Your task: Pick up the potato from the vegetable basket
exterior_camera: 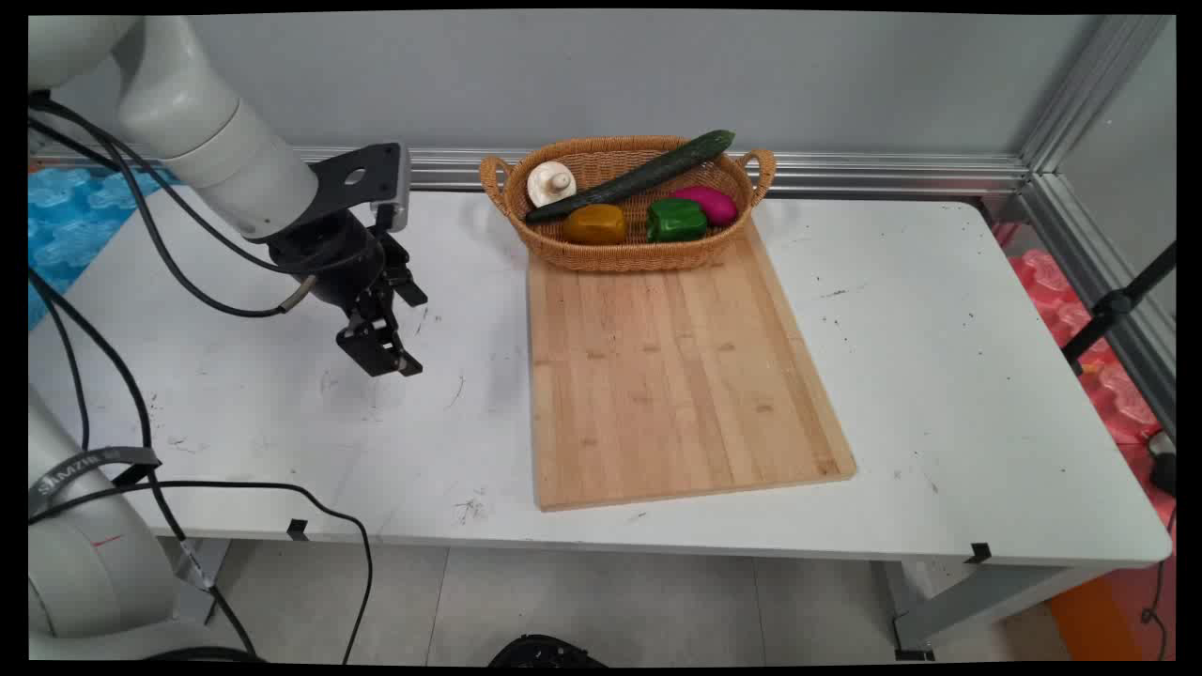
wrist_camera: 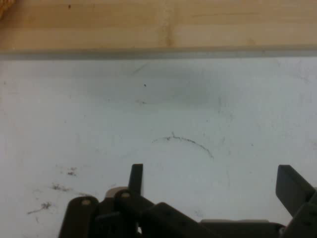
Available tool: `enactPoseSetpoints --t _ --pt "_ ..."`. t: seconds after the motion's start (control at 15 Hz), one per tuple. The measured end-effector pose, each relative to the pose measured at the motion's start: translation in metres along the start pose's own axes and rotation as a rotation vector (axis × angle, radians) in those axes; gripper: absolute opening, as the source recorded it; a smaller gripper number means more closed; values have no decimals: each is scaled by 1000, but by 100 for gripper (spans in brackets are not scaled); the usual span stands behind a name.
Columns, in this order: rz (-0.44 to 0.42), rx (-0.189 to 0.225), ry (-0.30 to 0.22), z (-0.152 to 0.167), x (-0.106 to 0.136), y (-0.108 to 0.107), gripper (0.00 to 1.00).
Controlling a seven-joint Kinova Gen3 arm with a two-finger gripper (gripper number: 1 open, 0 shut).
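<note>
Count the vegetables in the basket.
5, all in the basket: mushroom left, cucumber diagonal, yellow pepper, green pepper, magenta piece right. More may be hidden.

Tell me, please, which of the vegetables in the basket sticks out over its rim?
The cucumber: long and dark green, it lies slantwise, its tip past the wicker basket's back rim. The mushroom and the yellow, green and magenta pieces sit inside.

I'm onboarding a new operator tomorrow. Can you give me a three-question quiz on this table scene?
1. True or false: the black two-finger gripper holds something.
2. Which lies slantwise across the oval woven wicker basket? A) the long dark green cucumber B) the white mushroom C) the green bell pepper
3. Fill in: the basket's near end rests on the pale bamboo ___ board.

Key: 1 false, it hangs open over bare white table; 2 A; 3 cutting.
</note>
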Motion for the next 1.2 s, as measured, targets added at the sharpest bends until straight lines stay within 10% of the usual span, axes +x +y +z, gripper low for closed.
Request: enactPoseSetpoints --t 0.67,1.2 --pt "-37 11 35 6 23 -14 100" --pt "-10 63 104 12 88 -55 100"
